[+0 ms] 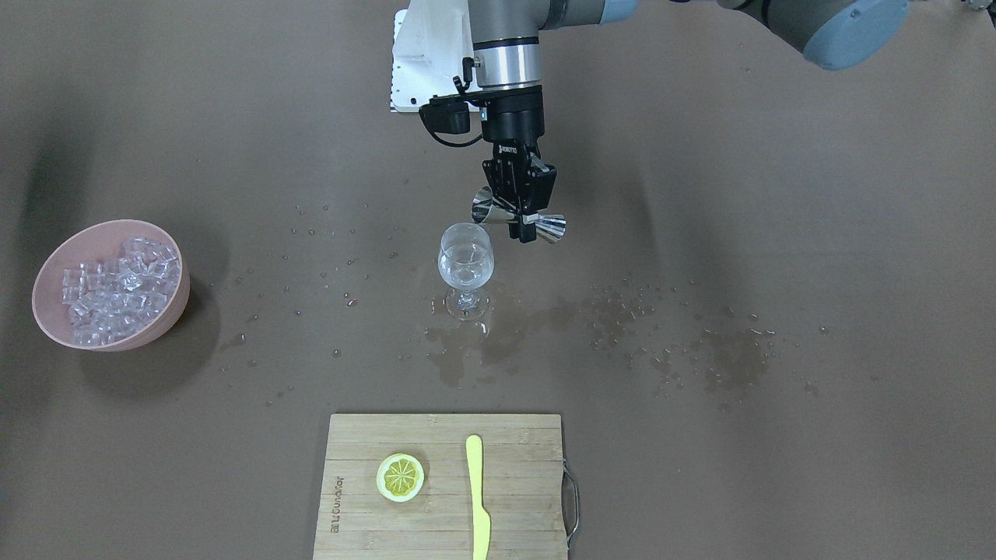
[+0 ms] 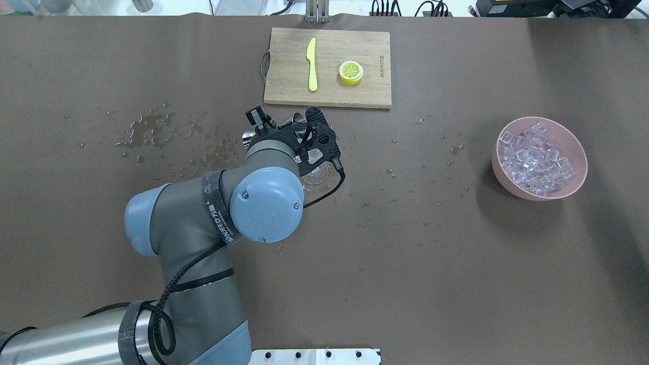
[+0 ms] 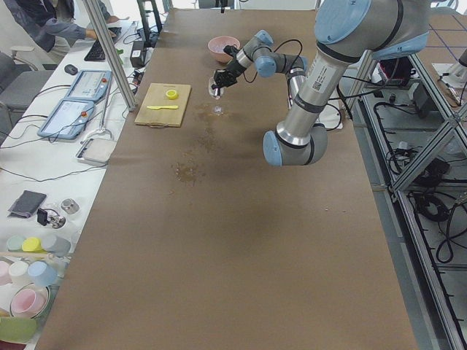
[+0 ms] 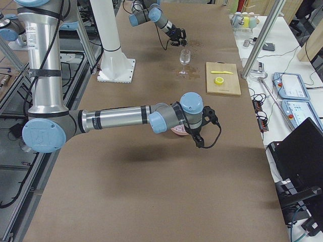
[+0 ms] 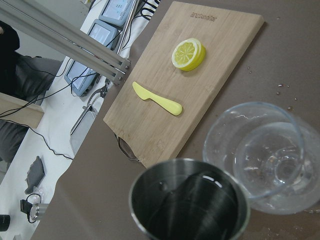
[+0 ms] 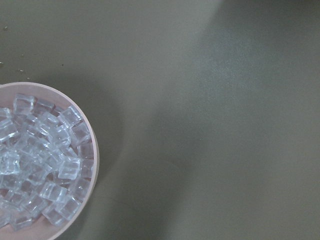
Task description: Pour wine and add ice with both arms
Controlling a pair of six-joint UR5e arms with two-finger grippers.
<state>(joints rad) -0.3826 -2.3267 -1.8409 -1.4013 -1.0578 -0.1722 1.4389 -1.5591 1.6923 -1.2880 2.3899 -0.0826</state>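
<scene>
My left gripper is shut on a steel jigger, held on its side just above and behind the wine glass. In the left wrist view the jigger's mouth sits next to the glass rim, with a little clear wine inside. The glass stands upright and holds a small amount of clear liquid. The ice fills a pink bowl. My right gripper hovers over the bowl; I cannot tell whether it is open or shut. The right wrist view shows the ice below, without fingers.
A wooden cutting board at the table's operator side carries a lemon slice and a yellow knife. Water spills and droplets lie around the glass and towards my left.
</scene>
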